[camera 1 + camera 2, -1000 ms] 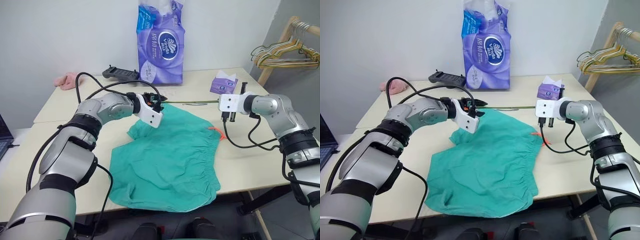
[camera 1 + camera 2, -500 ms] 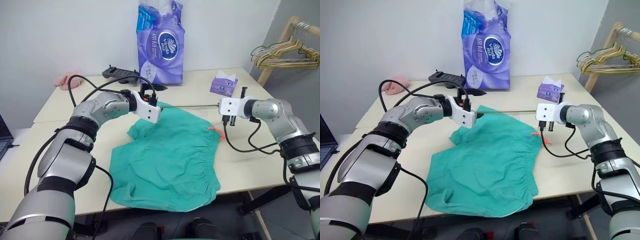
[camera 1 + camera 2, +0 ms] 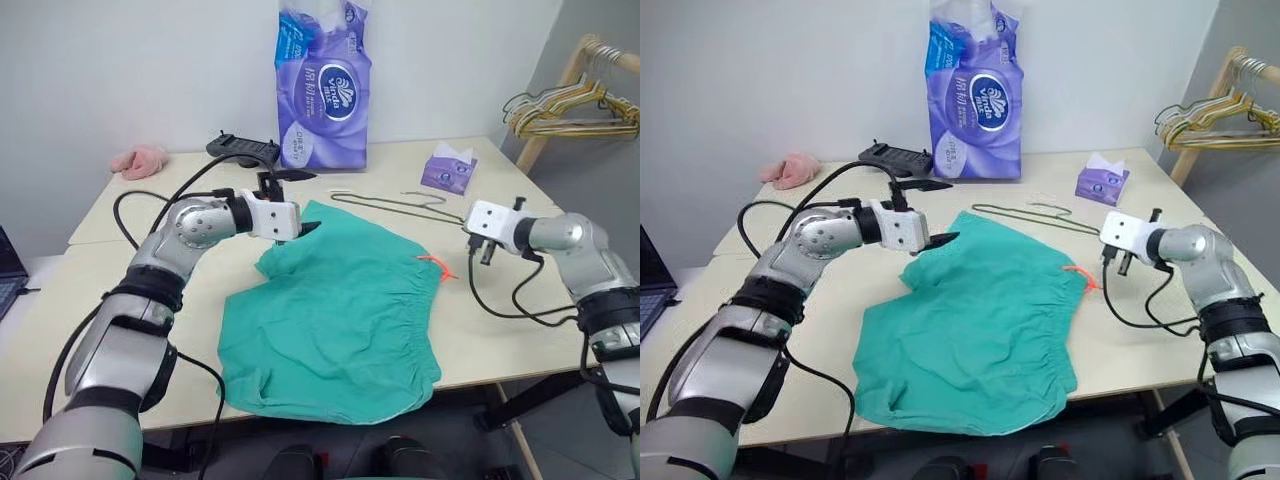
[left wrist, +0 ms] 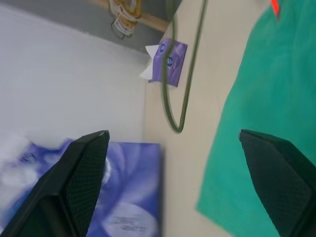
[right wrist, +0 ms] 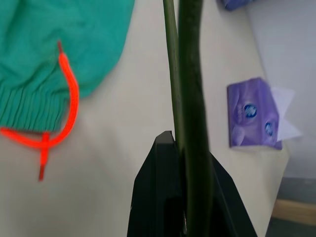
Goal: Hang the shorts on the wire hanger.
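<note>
the shorts lie spread flat on the near half of the table, waistband to the right with the orange drawstring trailing onto the bare surface. the wire hanger runs just beyond the far edge of the shorts, one end clamped in the fully closed jaws of the right gripper, while the left gripper hovers over the far left corner of the shorts with jaws wide apart and holding nothing. a purple tissue pack stands at the far edge of the table, a small purple tissue box far right, and a pink cloth far left.
</note>
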